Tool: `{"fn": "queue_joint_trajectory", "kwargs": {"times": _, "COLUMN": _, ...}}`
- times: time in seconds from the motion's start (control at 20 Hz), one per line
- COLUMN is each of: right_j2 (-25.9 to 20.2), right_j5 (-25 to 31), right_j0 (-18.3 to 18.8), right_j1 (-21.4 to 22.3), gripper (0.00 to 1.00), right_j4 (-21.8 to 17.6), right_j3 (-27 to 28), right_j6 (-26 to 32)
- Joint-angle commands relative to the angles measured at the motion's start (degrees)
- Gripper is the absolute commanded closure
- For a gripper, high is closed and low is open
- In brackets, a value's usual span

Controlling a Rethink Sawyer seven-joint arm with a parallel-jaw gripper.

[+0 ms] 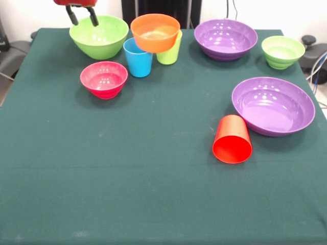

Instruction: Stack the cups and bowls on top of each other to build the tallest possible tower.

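Green cloth covers the bench [153, 194], on which the pieces lie mostly separate. The gripper [82, 19] hangs at the top edge, just beside the rim of the large lime bowl [99, 35], with its 2 fingers [73, 16] apart and holding nothing.

Only 1 stack appears begun: an orange bowl [155, 32] sits raised on the blue cup [138, 57] and the lime cup [170, 51], which stand side by side; whether it bears on both cannot be told. The pink bowl [104, 78] stands alone just in front of the large lime bowl. 2 purple bowls [226, 38] [273, 104] and the small green bowl [282, 51] remain unstacked. The red cup [232, 139] lies on its side, mouth toward the camera, near the nearer purple bowl.

Judged from this layout, the tower is barely started, and nearly every piece is still to be added.
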State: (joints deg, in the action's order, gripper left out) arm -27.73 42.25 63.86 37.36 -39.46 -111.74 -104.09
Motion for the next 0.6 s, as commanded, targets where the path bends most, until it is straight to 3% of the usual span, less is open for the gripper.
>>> {"fn": "queue_joint_trajectory", "kwargs": {"times": 0.05, "right_j2": 0.57, "right_j5": -2.00, "right_j0": -0.79, "right_j1": -1.90, "gripper": 0.00, "right_j4": -4.43, "right_j3": 3.97, "right_j6": 5.29}}
{"fn": "queue_joint_trajectory", "kwargs": {"times": 0.3, "right_j2": 0.29, "right_j5": -1.28, "right_j0": -0.69, "right_j1": -1.03, "gripper": 0.00, "right_j4": -3.77, "right_j3": 3.33, "right_j6": 5.48}}
{"fn": "queue_joint_trajectory", "kwargs": {"times": 0.6, "right_j2": -0.68, "right_j5": 1.39, "right_j0": 0.18, "right_j1": 3.50, "gripper": 0.00, "right_j4": -1.62, "right_j3": 1.12, "right_j6": 7.00}}
